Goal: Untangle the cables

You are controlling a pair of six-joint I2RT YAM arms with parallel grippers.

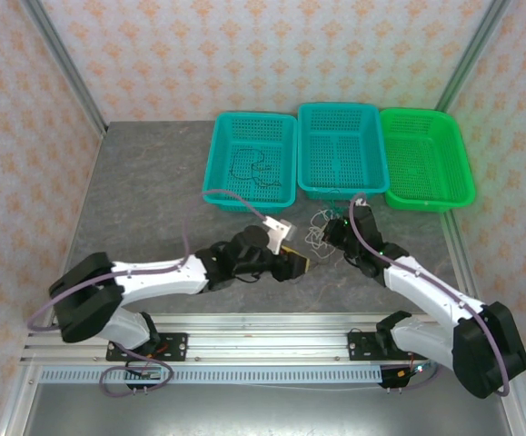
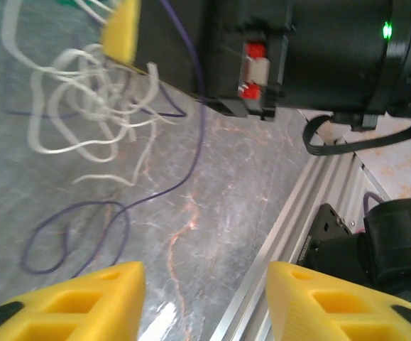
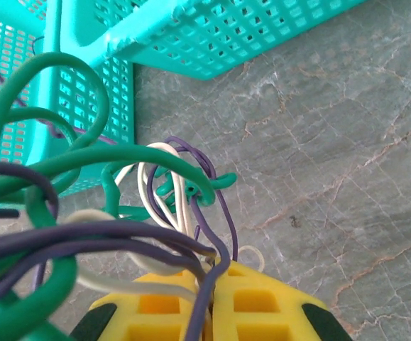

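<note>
The cables (image 1: 317, 229) form a small clump of whitish, purple and green wires on the grey table, just in front of the teal baskets. My right gripper (image 3: 212, 273) is shut on the cables, with a purple strand and whitish strands pinched between its yellow fingers (image 3: 269, 298); green loops (image 3: 63, 163) arch above them. It reaches the clump from the right (image 1: 332, 232). My left gripper (image 2: 205, 284) stands open over bare table with nothing between its fingers, a short way from the whitish tangle (image 2: 84, 99) and a purple loop (image 2: 77, 227). In the top view the left gripper (image 1: 296, 263) sits left of and nearer than the clump.
Three baskets line the back: a teal one (image 1: 222, 145) holding a loose black cable (image 1: 249, 168), a second teal one (image 1: 306, 150), and a green one (image 1: 462, 163). The aluminium rail (image 2: 290, 234) runs along the near edge. The right arm's black body (image 2: 319, 50) is close beside the left gripper.
</note>
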